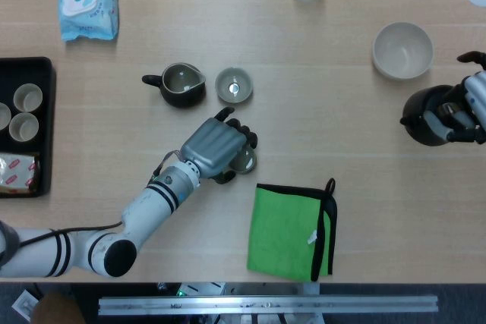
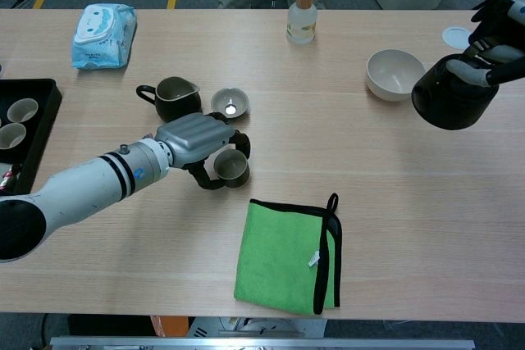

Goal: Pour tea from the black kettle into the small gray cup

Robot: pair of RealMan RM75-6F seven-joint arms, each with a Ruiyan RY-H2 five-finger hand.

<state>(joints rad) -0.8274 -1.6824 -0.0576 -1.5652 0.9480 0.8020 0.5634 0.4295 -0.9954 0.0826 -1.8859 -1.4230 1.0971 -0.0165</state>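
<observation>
Left hand [image 2: 199, 138] grips small gray cup [image 2: 231, 167] on table; right hand [image 2: 492, 71] holds black kettle [image 2: 449, 102] aloft.

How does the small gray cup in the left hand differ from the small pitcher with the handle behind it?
The small gray cup is gripped by the left hand; the dark pitcher stands free on the table. The cup is plain-sided and smaller; the pitcher has a side handle and a pouring lip. The cup sits nearer the green cloth. Both are upright and open-topped.
</observation>
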